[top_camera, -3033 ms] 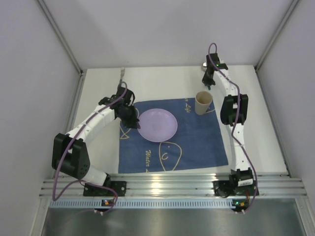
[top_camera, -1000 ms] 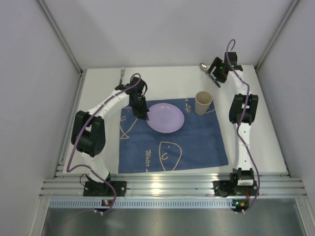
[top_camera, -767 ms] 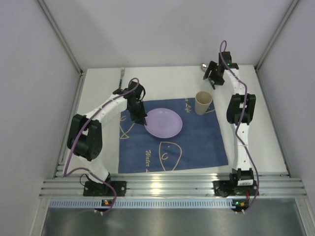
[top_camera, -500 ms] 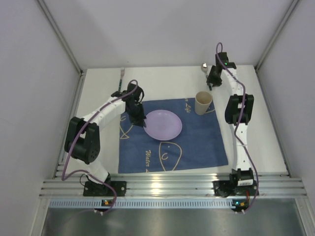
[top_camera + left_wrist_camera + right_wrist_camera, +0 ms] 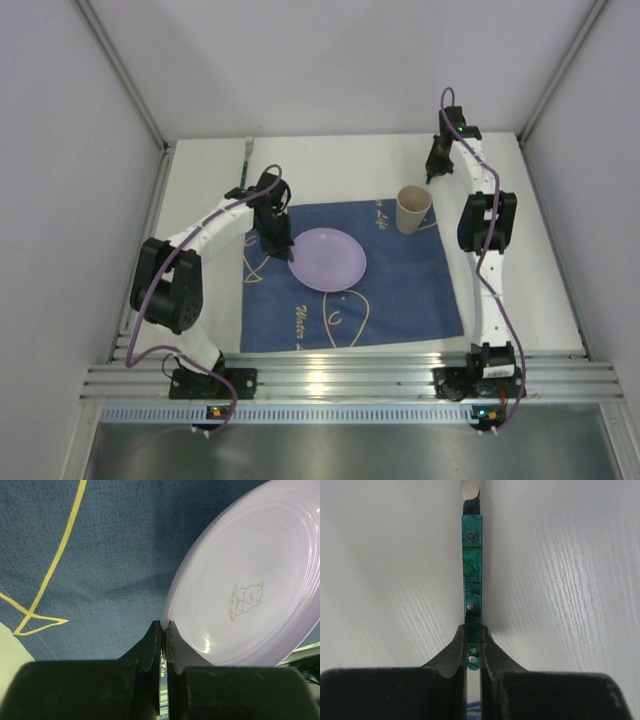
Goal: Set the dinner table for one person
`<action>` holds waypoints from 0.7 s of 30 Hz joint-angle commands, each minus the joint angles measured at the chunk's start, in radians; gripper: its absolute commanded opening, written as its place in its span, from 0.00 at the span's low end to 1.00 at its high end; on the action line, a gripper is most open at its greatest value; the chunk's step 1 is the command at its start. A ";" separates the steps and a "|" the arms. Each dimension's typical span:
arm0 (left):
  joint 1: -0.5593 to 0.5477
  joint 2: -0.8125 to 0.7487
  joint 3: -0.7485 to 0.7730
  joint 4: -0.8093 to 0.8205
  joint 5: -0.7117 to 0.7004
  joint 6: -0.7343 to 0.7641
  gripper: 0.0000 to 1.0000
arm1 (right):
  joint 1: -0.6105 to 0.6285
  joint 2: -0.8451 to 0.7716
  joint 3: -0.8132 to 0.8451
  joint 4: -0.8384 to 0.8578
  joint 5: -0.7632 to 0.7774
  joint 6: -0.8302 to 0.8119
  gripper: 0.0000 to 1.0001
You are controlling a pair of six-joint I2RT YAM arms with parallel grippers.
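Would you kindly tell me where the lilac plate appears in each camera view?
Top external: lilac plate at centre over blue placemat, left gripper on its left rim.
Left wrist: right half, rim pinched by that gripper.
Right wrist: absent; right gripper pinches a green-handled utensil.
Shared landmark: the placemat, in all three views.

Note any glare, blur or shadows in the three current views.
Top external: even light, glare on the metal rail. Left wrist: plate sharp, small highlight near its lower rim; left gripper dark and soft-edged. Right wrist: green handle and table grain crisp, faint shadow right of the handle; right gripper nearly black.
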 commanded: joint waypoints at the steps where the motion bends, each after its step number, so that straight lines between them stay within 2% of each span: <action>1: 0.004 0.010 -0.038 0.029 0.015 0.038 0.00 | 0.003 0.019 -0.073 -0.072 0.019 -0.011 0.00; 7: 0.004 0.050 -0.101 0.122 -0.003 0.045 0.00 | -0.005 -0.145 -0.077 -0.040 0.091 -0.045 0.00; 12: 0.003 0.082 -0.127 0.176 0.041 0.047 0.00 | -0.025 -0.349 -0.119 -0.047 0.137 -0.082 0.00; 15: 0.000 0.074 -0.145 0.188 0.052 0.048 0.30 | -0.028 -0.484 -0.183 -0.053 0.152 -0.088 0.00; 16: 0.000 0.062 -0.160 0.193 0.052 0.050 0.53 | -0.028 -0.549 -0.226 -0.052 0.154 -0.089 0.00; 17: 0.000 0.055 -0.165 0.191 0.048 0.048 0.63 | -0.025 -0.584 -0.244 -0.056 0.155 -0.092 0.00; 19: 0.000 0.029 -0.177 0.184 0.012 0.041 0.74 | -0.026 -0.678 -0.307 -0.056 0.154 -0.092 0.00; 21: 0.000 0.015 -0.173 0.175 -0.008 0.044 0.78 | -0.023 -0.743 -0.346 -0.061 0.151 -0.094 0.00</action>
